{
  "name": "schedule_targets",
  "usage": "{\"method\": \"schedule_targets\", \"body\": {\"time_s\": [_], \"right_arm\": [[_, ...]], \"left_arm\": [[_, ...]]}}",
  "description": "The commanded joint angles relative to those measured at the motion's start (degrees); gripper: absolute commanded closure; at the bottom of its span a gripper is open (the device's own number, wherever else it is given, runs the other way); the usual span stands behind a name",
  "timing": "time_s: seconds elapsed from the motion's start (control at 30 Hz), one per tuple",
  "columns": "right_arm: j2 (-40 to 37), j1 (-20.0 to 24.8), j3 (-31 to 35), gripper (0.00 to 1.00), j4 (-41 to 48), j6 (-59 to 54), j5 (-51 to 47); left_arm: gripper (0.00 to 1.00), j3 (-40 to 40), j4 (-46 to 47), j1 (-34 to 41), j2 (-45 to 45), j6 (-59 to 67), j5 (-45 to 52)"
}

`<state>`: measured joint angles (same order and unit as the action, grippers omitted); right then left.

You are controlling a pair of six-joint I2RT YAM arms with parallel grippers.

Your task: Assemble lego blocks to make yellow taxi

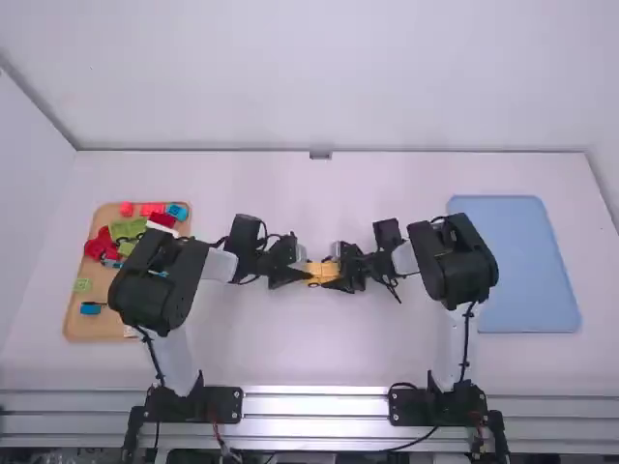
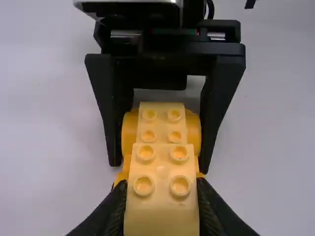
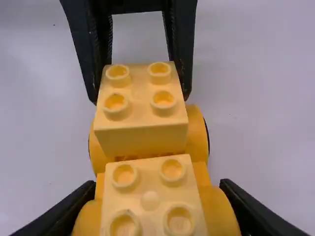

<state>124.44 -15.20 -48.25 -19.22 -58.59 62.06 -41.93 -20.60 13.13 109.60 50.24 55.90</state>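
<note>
High view: two robot arms meet over the middle of the white table (image 1: 319,362). Between the left end effector (image 1: 305,274) and the right end effector (image 1: 340,275) is a small yellow Lego build (image 1: 322,274). On the left, a tan tray (image 1: 81,321) holds red, green and blue pieces, partly hidden under the left arm (image 1: 155,290). On the right, a plain blue tray (image 1: 527,266) lies beyond the right arm (image 1: 455,261).

Left wrist view: the left end effector (image 2: 161,187) pinches a four-studded yellow block (image 2: 161,214) between its fingers. Farther off, a second studded block (image 2: 161,120) sits on a yellow base with rounded sides (image 2: 129,132). The black fingers of the right end effector press against those rounded sides, one on each side.

Right wrist view: the right end effector (image 3: 158,189) grips the base by its rounded sides, with the second studded block on top, between its fingers. Beyond, the left end effector's fingers clamp the four-studded yellow block, which is over the far part of the base. Whether that block is pressed fully down, I cannot tell.
</note>
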Motion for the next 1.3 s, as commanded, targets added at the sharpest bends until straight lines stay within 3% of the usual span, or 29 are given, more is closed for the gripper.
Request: {"method": "schedule_targets", "body": {"time_s": [0.0,0.2,0.5,0.77,1.27], "right_arm": [[0.72,0.17,0.28,0.40,0.11,0.31,0.98],[0.72,0.15,0.28,0.41,-0.50,1.57,0.94],[0.72,0.15,0.35,0.40,-1.14,3.08,0.90],[0.72,0.15,1.14,0.36,-1.11,1.22,0.96],[0.72,0.15,1.16,0.37,-1.46,0.87,0.92]], "left_arm": [[0.90,-0.17,-0.28,0.44,0.57,0.61,1.49],[0.89,-0.17,-0.74,1.29,0.57,0.59,0.83],[0.96,-0.17,-0.92,3.30,0.55,0.61,-4.52],[0.96,-0.17,-2.21,2.49,0.55,0.02,-5.77],[0.91,-0.17,-1.95,3.30,0.55,-2.36,-2.43]]}}
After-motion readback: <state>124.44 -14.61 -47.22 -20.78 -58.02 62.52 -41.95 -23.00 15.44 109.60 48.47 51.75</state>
